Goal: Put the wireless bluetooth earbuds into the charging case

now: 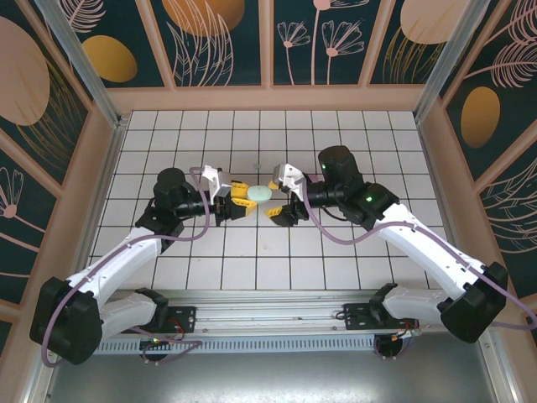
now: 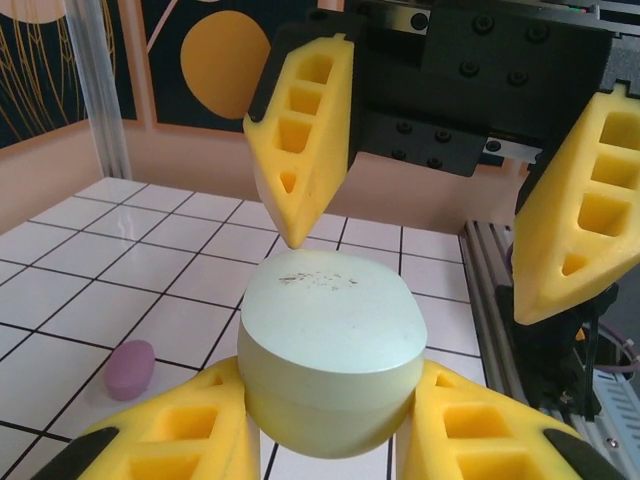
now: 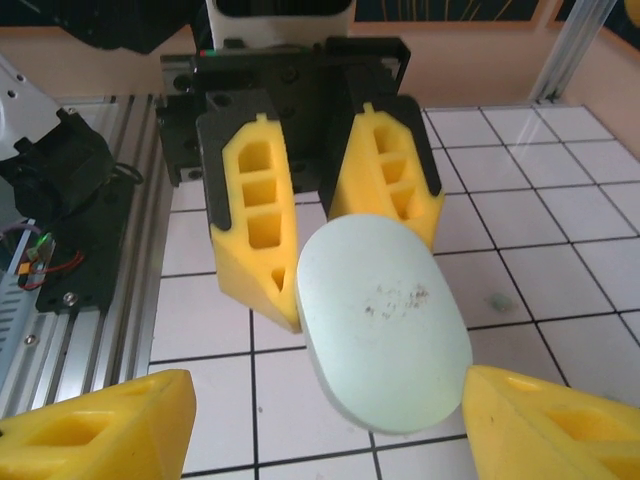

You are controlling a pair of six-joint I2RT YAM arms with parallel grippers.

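Left gripper (image 2: 332, 378): clamped on mint case (image 2: 330, 330).
Right gripper (image 3: 328, 380): fingers apart, flanking the case.
Pink earbud (image 2: 131, 368): on tiles (image 2: 90, 300) beside the case, outside all fingers.

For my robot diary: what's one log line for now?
left gripper shut on mint case | right gripper open, facing case

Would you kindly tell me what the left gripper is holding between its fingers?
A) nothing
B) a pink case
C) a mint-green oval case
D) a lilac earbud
C: the mint-green oval case sits clamped between the left gripper's yellow fingers.
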